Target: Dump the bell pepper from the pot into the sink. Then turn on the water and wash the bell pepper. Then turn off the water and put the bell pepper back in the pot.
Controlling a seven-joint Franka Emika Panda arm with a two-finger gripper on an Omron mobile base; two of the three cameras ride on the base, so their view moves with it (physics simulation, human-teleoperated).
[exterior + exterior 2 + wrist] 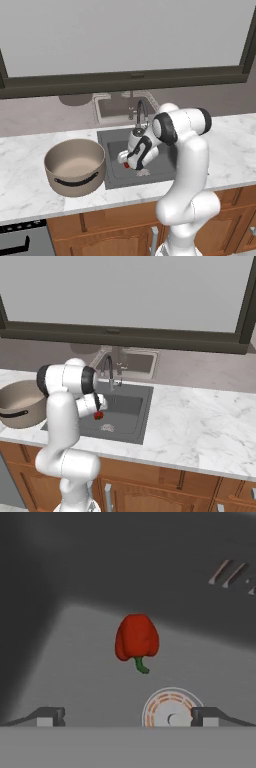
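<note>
The red bell pepper (136, 637) lies on the floor of the dark grey sink (75, 662), its green stem pointing toward the hand camera and the round metal drain (170, 707) close beside it. My gripper (127, 717) hangs open just above the basin floor, a short way from the pepper, with nothing between its fingertips (50, 717). In the base views the arm bends down into the sink (107, 137), and a bit of the pepper (98, 415) shows under the hand. The beige pot (75, 167) stands upright on the counter left of the sink.
The curved grey faucet (140, 112) rises at the sink's back edge, right behind my arm. Beyond it the shiny back wall shows a smaller, paler reflection of the sink. Marble counter (200, 421) stretches to the right of the sink. A dark window frame (130, 80) runs along the back.
</note>
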